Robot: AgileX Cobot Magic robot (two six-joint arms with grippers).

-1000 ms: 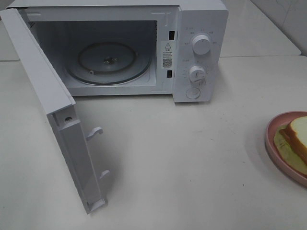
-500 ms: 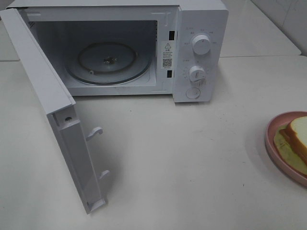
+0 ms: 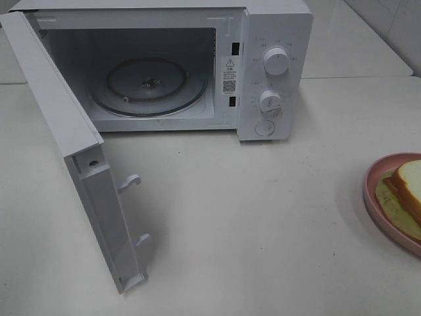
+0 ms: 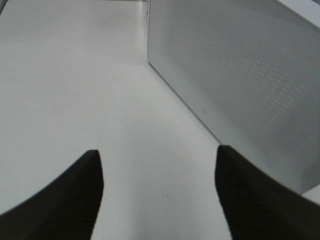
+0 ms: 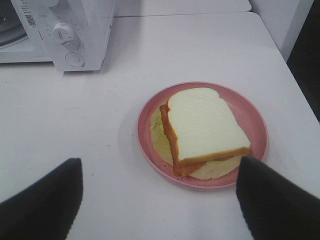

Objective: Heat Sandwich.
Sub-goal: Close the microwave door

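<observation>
The sandwich (image 3: 411,187) is sitting on a pink plate (image 3: 380,210) at the worktop's (image 3: 250,224) right edge, white bread over orange-red filling. Bare worktop is lying between it and the microwave (image 3: 197,66), whose door (image 3: 72,151) is hanging open. Both pairs of fingers (image 4: 70,195) (image 5: 272,200) are standing apart, holding nothing.

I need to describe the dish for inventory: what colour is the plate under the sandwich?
Pink; the plate shows best in the right wrist view.

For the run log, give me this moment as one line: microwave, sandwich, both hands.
microwave: door open, turntable bare | sandwich: on pink plate, on table | left hand: open, empty | right hand: open, before plate
</observation>
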